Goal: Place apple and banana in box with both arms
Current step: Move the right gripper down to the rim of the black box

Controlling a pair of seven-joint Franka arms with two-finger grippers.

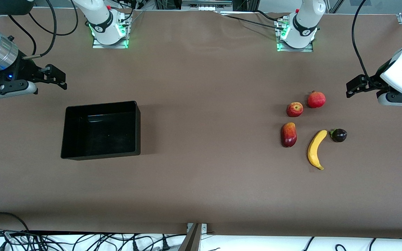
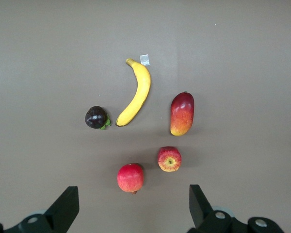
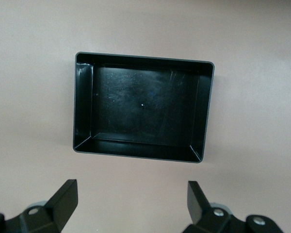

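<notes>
1. Fruit lies grouped toward the left arm's end of the table: the left gripper (image 1: 352, 87) hangs in the air above the table at that end, its fingers (image 2: 65, 208) spread wide apart and empty.
2. Nearest that gripper sits the pomegranate (image 1: 316, 99), with the apple (image 1: 294, 109) just beside it and slightly nearer the front camera.
3. Nearer the camera still lie the banana (image 1: 316, 149), the mango (image 1: 288, 134) and a dark purple round fruit (image 1: 339, 135).
4. Count: five fruits, one of each kind, and one box (image 1: 69, 130).
5. Glossy black and rectangular, the box stands empty toward the right arm's end.
6. Above the table beside it waits the right gripper (image 1: 56, 78), fingers (image 3: 63, 200) wide apart, holding nothing.
7. Brown matte cloth (image 1: 201, 174) covers the table.
</notes>
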